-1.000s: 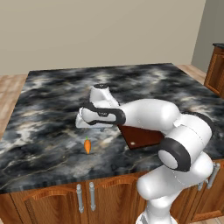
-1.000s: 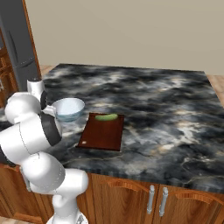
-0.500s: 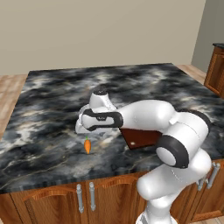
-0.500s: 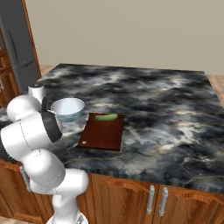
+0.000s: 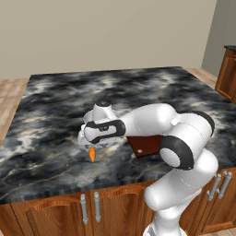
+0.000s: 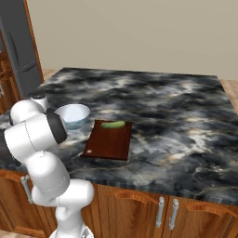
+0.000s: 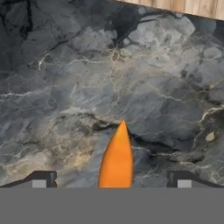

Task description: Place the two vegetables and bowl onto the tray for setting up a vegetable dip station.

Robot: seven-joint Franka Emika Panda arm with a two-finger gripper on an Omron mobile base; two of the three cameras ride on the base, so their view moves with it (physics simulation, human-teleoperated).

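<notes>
Between the spread fingers (image 7: 43, 179): small tapered orange carrot (image 7: 117, 158), untouched | risk: smooth taper could squirt forward off-centre when they close

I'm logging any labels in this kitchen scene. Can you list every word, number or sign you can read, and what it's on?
None: no readable text anywhere.
The tray has only a small pale dot near one edge, not a letter or number.
The bowl, carrot and green vegetable carry no labels.
</notes>
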